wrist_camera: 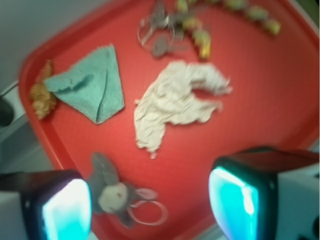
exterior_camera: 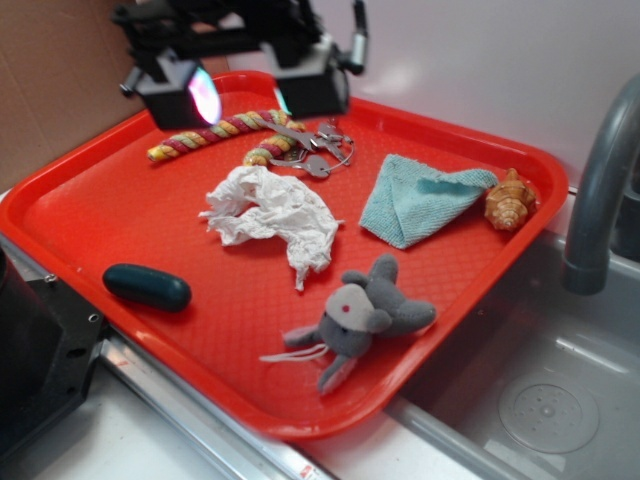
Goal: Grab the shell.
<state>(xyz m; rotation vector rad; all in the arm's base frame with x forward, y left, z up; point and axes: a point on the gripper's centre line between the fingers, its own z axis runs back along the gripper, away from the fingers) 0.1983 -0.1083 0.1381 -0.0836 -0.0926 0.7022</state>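
Note:
The orange-tan shell [exterior_camera: 509, 199] lies at the far right edge of the red tray [exterior_camera: 120, 200], touching the corner of a folded teal cloth [exterior_camera: 415, 200]. In the wrist view the shell [wrist_camera: 42, 96] is at the left, beside the cloth [wrist_camera: 95, 84]. My gripper [exterior_camera: 245, 90] hangs high over the tray's back left, well away from the shell. It is open and empty, with its glowing pads [wrist_camera: 67, 210] wide apart in the wrist view [wrist_camera: 150, 210].
On the tray lie a crumpled white tissue [exterior_camera: 270, 212], a grey plush mouse [exterior_camera: 365, 315], a dark green oval [exterior_camera: 146, 286], a striped rope toy [exterior_camera: 222, 130] and metal keys [exterior_camera: 318, 150]. A grey faucet [exterior_camera: 600, 190] and sink [exterior_camera: 540, 400] stand to the right.

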